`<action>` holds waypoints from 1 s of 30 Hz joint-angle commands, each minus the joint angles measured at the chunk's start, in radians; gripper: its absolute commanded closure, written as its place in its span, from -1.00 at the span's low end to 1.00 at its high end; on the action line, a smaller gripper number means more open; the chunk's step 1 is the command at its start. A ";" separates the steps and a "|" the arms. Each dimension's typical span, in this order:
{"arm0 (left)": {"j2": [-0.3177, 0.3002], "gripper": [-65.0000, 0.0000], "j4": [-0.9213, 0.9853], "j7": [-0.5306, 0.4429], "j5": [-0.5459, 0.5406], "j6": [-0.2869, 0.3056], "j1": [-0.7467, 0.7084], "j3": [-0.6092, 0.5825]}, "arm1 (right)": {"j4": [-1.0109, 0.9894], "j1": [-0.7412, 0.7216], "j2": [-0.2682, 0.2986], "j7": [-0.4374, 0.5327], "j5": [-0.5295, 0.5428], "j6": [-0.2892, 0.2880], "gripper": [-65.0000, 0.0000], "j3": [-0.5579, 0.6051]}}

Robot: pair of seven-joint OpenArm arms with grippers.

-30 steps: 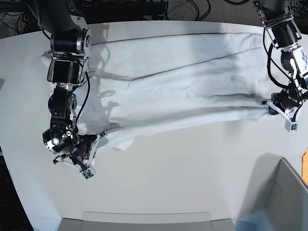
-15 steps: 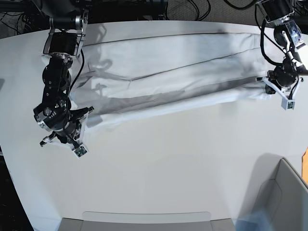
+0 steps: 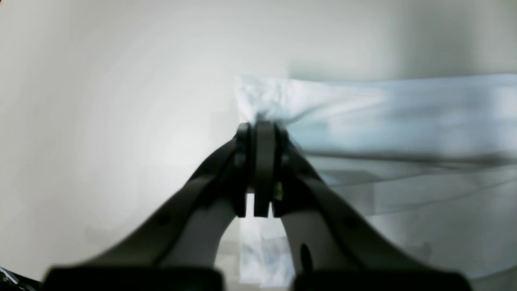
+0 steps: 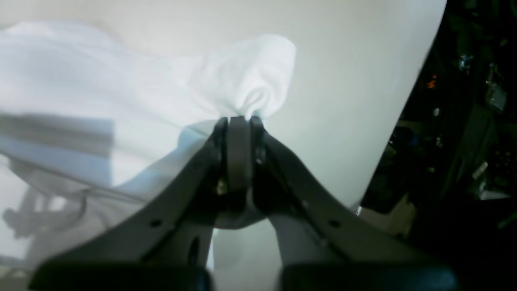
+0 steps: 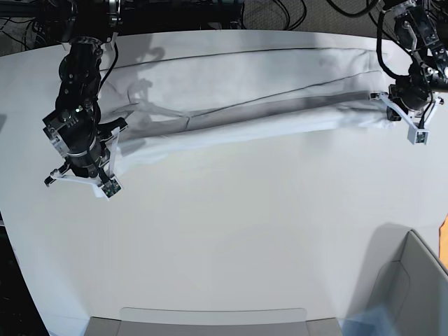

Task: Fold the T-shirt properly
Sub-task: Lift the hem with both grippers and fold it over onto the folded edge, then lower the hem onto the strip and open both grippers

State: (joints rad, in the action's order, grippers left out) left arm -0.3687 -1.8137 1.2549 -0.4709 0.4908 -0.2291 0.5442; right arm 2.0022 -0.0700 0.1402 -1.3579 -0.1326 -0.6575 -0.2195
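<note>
Stretching T-shirt (image 5: 245,98), 2 arms apart, fingers (image 3: 264,161) pinched

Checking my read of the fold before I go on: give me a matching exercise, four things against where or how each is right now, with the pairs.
Things:
1. left gripper
2. right gripper
3. T-shirt
4. grey bin

States:
a. stretched across the far side of the table, part lifted
b. shut on a bunched fabric end, by the table's dark edge
c. at the near corner, apart from the cloth
d. shut on a flat cloth corner, over bare tabletop

Pairs: 1-d, 2-b, 3-a, 4-c
</note>
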 commanded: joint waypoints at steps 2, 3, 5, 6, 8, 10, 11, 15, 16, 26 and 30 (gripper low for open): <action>-0.010 1.00 -0.047 -0.008 0.005 -0.002 -0.026 0.029 | 0.042 0.012 0.016 -0.031 -0.019 -0.009 1.00 -0.005; 0.000 1.00 -0.057 -0.008 0.005 -0.002 -0.040 0.046 | 0.055 0.029 0.016 -0.038 -0.019 -0.009 1.00 -0.005; 0.012 1.00 -0.068 -0.008 0.005 -0.002 -0.062 0.076 | 0.062 0.063 0.016 -0.038 -0.019 -0.009 1.00 -0.005; 0.012 1.00 -0.070 -0.008 0.005 -0.002 -0.071 0.083 | 0.062 0.080 0.016 -0.038 -0.019 -0.009 1.00 -0.007; 0.013 1.00 -0.070 -0.008 0.005 -0.002 -0.091 0.086 | 0.062 0.126 0.016 -0.038 -0.019 -0.009 1.00 -0.025; 0.018 1.00 -0.068 -0.008 0.005 -0.002 -0.111 0.084 | 0.062 0.160 0.012 -0.038 -0.016 -0.009 1.00 -0.048; 0.023 1.00 -0.065 -0.008 0.005 -0.002 -0.120 0.084 | 0.062 0.175 0.009 -0.038 -0.016 -0.011 1.00 -0.059; 0.044 1.00 -0.062 -0.016 0.008 -0.002 -0.148 0.083 | 0.059 0.235 0.008 -0.007 -0.016 -0.011 1.00 -0.076; 0.046 1.00 -0.056 -0.014 0.008 -0.002 -0.154 0.081 | 0.056 0.255 0.006 0.021 -0.016 -0.011 1.00 -0.076; 0.041 0.33 -0.014 -0.020 0.010 -0.002 -0.158 0.020 | 0.055 0.307 -0.021 0.099 -0.017 -0.009 0.53 -0.074; 0.041 0.34 -0.079 -0.022 0.008 -0.001 -0.172 0.018 | 0.055 0.301 -0.021 0.100 -0.016 -0.009 0.20 -0.071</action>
State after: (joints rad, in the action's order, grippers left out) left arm -0.3153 -1.8767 1.2453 -0.4568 0.4877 -0.3996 0.5560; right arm 2.0411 0.2436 0.1108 -1.2663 -0.1421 -0.6617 -0.2909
